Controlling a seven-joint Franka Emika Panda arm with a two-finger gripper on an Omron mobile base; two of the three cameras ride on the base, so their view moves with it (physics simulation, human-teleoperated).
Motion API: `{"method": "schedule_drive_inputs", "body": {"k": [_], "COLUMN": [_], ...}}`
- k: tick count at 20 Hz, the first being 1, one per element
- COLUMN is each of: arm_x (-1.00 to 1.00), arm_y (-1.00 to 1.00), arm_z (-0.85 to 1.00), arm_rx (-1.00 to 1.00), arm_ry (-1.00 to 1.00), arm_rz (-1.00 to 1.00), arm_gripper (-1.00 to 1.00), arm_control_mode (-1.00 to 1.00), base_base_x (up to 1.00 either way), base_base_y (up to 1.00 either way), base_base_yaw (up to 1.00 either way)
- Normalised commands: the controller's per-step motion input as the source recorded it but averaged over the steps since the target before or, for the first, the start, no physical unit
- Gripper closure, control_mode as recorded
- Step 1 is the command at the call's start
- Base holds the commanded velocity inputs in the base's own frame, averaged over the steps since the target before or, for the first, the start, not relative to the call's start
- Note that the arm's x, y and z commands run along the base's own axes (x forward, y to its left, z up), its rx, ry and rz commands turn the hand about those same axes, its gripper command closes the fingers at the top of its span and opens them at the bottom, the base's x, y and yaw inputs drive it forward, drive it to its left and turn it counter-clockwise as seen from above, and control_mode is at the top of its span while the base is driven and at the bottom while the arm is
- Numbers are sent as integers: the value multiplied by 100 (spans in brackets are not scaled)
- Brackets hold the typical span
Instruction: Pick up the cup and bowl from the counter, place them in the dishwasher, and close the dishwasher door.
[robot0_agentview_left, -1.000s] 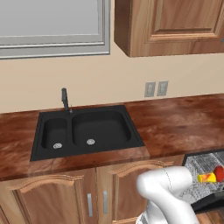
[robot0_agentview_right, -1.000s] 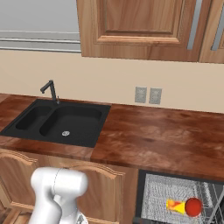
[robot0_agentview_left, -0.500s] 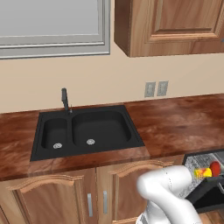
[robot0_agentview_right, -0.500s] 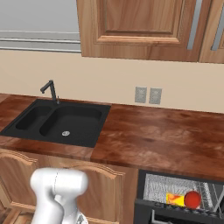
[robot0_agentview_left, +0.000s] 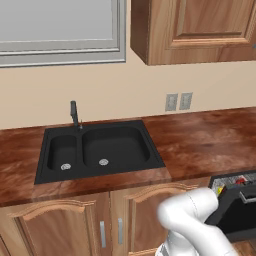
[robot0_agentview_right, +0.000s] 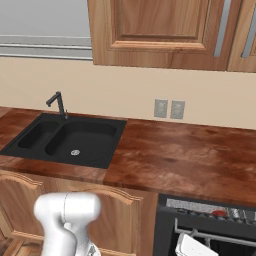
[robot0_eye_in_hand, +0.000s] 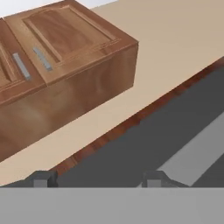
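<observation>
Nearest the onlooker, the gripper (robot0_eye_in_hand: 98, 179) sits low at the dishwasher, under the front edge of the counter (robot0_agentview_right: 185, 160). In the hand view its two finger tips (robot0_eye_in_hand: 43, 178) stand well apart. Nothing shows clasped between them, so the claw reads as released.

Directly ahead of the tips lies the dishwasher door (robot0_eye_in_hand: 144, 144), a flat black panel facing the claw. The door's grey bar handle (robot0_eye_in_hand: 197, 148) starts just beside the right-hand tip in that view and slants away to the upper right. Its long axis follows the door's top edge, parallel to the counter's front edge.

In the left base view the dishwasher door (robot0_agentview_left: 237, 215) is tilted, partly raised, with a narrow gap left at the top. Through that gap the wire rack (robot0_agentview_left: 232, 180) shows.

- The bowl (robot0_agentview_left: 241, 180) lies in the rack.
- The cup (robot0_agentview_left: 219, 190) lies in the rack, toward its near left corner.

Judgement: both items are loaded and only the door remains. The coming move depends on the panel lying square ahead of the claw, so the push must go forward and upward toward the underside of the counter's front edge.
</observation>
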Motion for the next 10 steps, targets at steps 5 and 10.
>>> {"method": "schedule_drive_inputs", "body": {"k": [5,10], "arm_x": [87,77], "arm_y": [0,0], "arm_z": [-32,-33], "arm_rx": [-4,-5], "arm_ry": [-7,-8], "arm_rz": [0,0], "arm_gripper": [-100,-100], "arm_control_mode": [-100,-100], "base_base_x": [0,0], "base_base_y": [0,0], "base_base_yaw": [0,0]}}
